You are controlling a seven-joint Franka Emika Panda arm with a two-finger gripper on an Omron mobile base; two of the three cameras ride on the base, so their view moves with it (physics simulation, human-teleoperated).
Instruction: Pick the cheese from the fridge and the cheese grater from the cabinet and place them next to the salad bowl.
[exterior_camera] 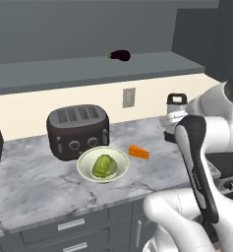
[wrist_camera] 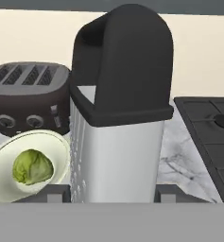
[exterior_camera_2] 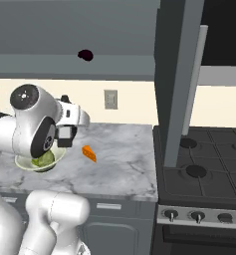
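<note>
The hand view is the close one: the grater [wrist_camera: 116, 127] stands upright between the gripper [wrist_camera: 112, 194] tips, which sit against its two sides low down, so the jaws are partly closed on it. Its body is pale metal, smooth on the broad face and punched with small holes down the left side, under a rounded black handle.

The left base view shows the grater [exterior_camera: 175, 110] over the right end of the marble counter [exterior_camera: 34, 187], above the surface. The cheese [exterior_camera: 138, 152], a flat orange wedge, lies on the counter just right of the bowl [exterior_camera: 102, 164], a shallow cream dish with a crinkled green lump. A dark four-slot toaster [exterior_camera: 78, 131] stands behind the bowl, toward the back edge.

The right base view adds a black stove [exterior_camera_2: 204, 174] beside the counter's right edge.
</note>
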